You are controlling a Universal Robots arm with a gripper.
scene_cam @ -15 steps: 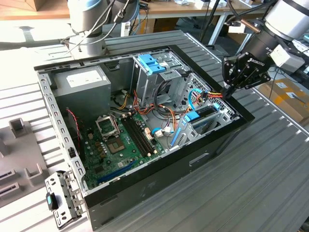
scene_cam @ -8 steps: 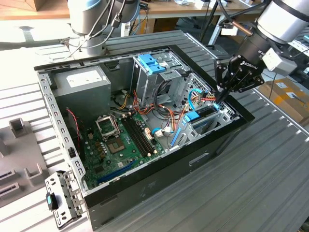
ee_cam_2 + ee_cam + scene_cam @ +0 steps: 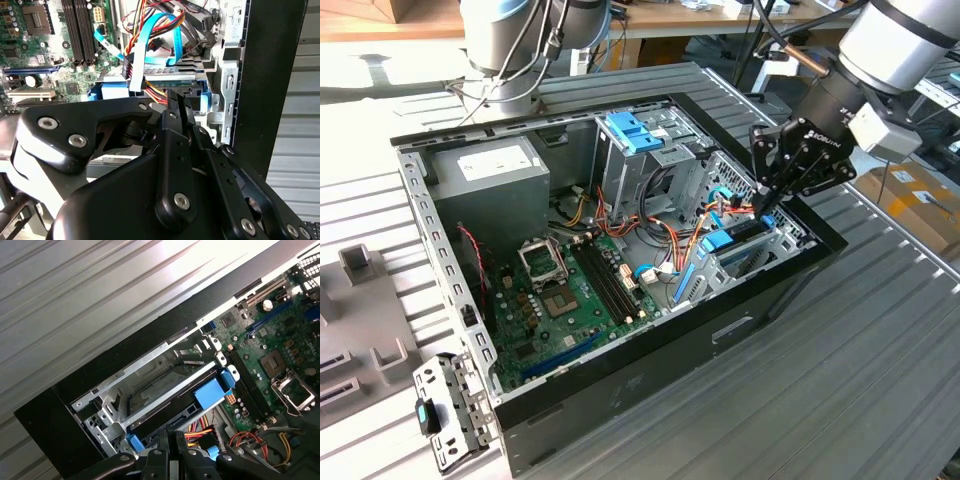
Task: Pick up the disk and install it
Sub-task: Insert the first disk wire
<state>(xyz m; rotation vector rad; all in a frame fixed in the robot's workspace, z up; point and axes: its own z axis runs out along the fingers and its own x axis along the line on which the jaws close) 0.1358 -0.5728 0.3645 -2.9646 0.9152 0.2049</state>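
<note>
The open computer case (image 3: 650,350) lies on its side. At its front corner is a metal drive cage (image 3: 150,370). A dark flat slab, which I take to be the disk (image 3: 156,419), lies in the cage in a blue bracket (image 3: 212,392). Rails and cables hide most of it, and its label is hidden. My gripper (image 3: 761,212) hangs just over this cage. The fingers are nearly closed, as both wrist views show (image 3: 178,100) (image 3: 170,439), most likely with something thin between them. The tips sit next to the orange and yellow cable plug (image 3: 150,92) at the disk's end.
The grey power supply (image 3: 485,175) sits at the case's back. The green motherboard (image 3: 570,300) fills its floor. A second cage with a blue bracket (image 3: 635,130) stands upright mid-case. Loose blue and orange cables (image 3: 665,245) run between the cages. A metal bracket (image 3: 445,410) lies outside the case.
</note>
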